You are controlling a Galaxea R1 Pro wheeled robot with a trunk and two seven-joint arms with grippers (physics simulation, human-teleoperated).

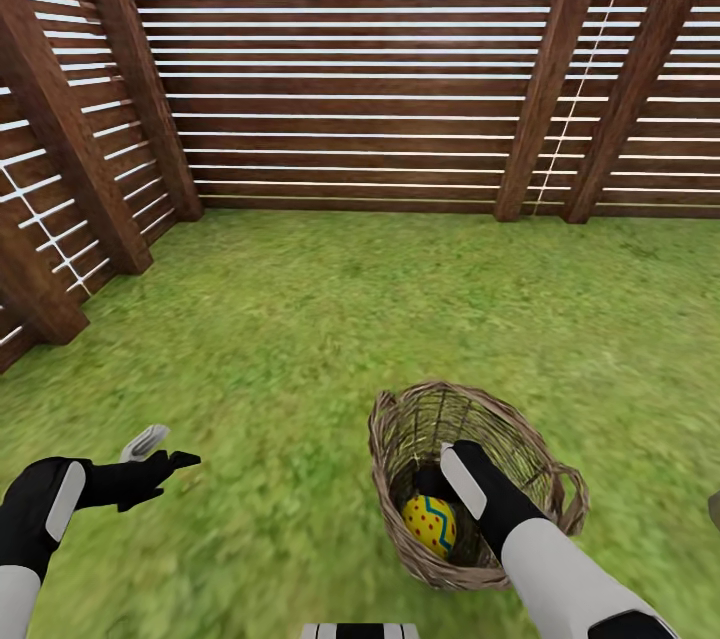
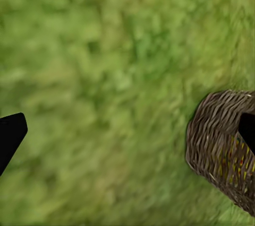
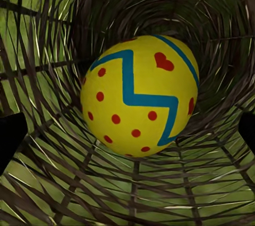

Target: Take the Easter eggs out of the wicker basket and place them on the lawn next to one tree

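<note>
The wicker basket [image 1: 520, 439] lies tipped on the lawn [image 1: 300, 339], its mouth facing me. One yellow Easter egg [image 1: 430, 524] with red dots and a blue zigzag rests inside it. My right gripper [image 1: 432, 487] reaches into the basket just above the egg. In the right wrist view the egg [image 3: 139, 96] sits close ahead, and my right gripper [image 3: 127, 133] is open, its dark fingertips [image 3: 10, 141] at either edge and apart from the egg. My left gripper [image 1: 160, 454] hovers open over grass to the basket's left, and from my left wrist the basket [image 2: 218, 151] shows. No tree is in view.
A dark brown slatted fence [image 1: 350, 79] closes the garden ahead and along the left [image 1: 60, 169], forming a corner. Open grass lies between the fence and the basket. A small grey-brown object [image 1: 714, 509] shows at the right edge.
</note>
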